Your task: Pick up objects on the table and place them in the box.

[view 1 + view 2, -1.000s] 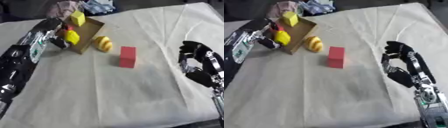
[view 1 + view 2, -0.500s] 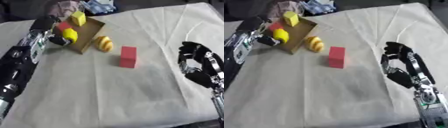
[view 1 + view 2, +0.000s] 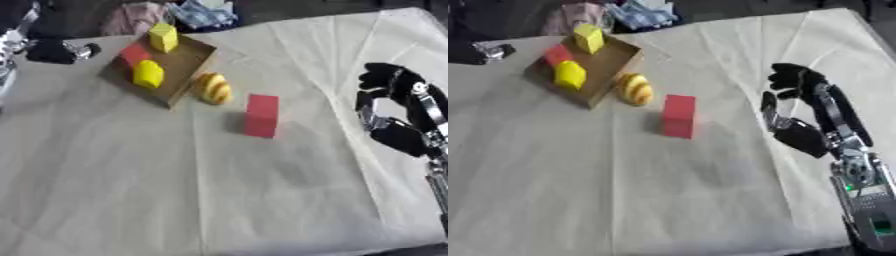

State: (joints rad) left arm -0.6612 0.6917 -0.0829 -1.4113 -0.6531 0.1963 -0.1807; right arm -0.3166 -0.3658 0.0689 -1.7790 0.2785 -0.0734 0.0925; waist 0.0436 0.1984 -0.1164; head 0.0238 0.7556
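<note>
At the far left edge, the left hand (image 3: 52, 51) shows only as a dark shape beside the box, apart from it and holding nothing that can be seen; whether its fingers are straight or curled cannot be told.

Just right of it lies the box (image 3: 194, 64), a shallow brown cardboard tray set askew on the pale cloth (image 3: 175, 190) that covers the table. Three things already lie inside it: a red block (image 3: 134, 53) toward its left side, a rounded yellow piece (image 3: 148, 74) at the near end, and a yellow block (image 3: 164, 37) at the far end.

Right against the outside of the box's right wall rests a yellow, brown-striped thing (image 3: 214, 88), oval in shape, touching or nearly touching the cardboard. Further right and nearer the robot, a second red block (image 3: 261, 115) stands alone on the cloth, near the striped piece but clear of it.

At the right side, the right hand (image 3: 794, 107) hangs over bare cloth, well apart from both loose pieces. Its fingers are curled inward and it carries nothing.

The task looks partly done: three pieces are boxed and two are left out. The step in hand seems to be the gap between a drop and the next pick. The next move probably calls for one hand to reach a loose piece; the lone red block sits nearer the right hand, while the striped piece hugs the wall, leaving little room for fingers on that side.
</note>
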